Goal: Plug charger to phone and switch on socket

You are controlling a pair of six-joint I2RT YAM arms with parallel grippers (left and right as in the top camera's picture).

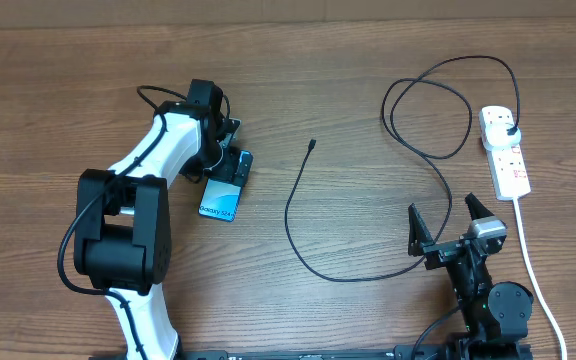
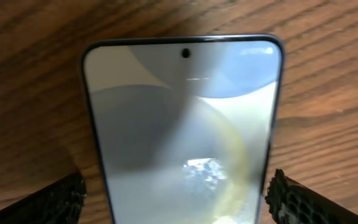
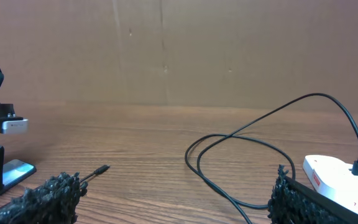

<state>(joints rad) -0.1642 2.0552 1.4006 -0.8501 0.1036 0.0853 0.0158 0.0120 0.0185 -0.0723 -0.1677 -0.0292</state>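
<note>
The phone (image 1: 220,200) lies flat on the wooden table at left, its screen (image 2: 182,124) up. My left gripper (image 1: 230,168) is open and straddles the phone's far end, one finger (image 2: 55,202) on each side with a gap to the edges. The charger (image 1: 288,212) is a thin black cable. Its connector tip (image 1: 312,144) lies free right of the phone, and its plug (image 1: 509,130) sits in the white socket (image 1: 504,150) at far right. My right gripper (image 1: 446,222) hangs open near the front edge, holding nothing. The tip (image 3: 101,169), cable loops (image 3: 229,140) and socket (image 3: 340,177) lie ahead of it.
The socket's white cord (image 1: 528,250) runs down toward the front edge, just right of my right arm. The black cable curls in loops (image 1: 428,110) between the middle of the table and the socket. A brown wall (image 3: 166,50) backs the table.
</note>
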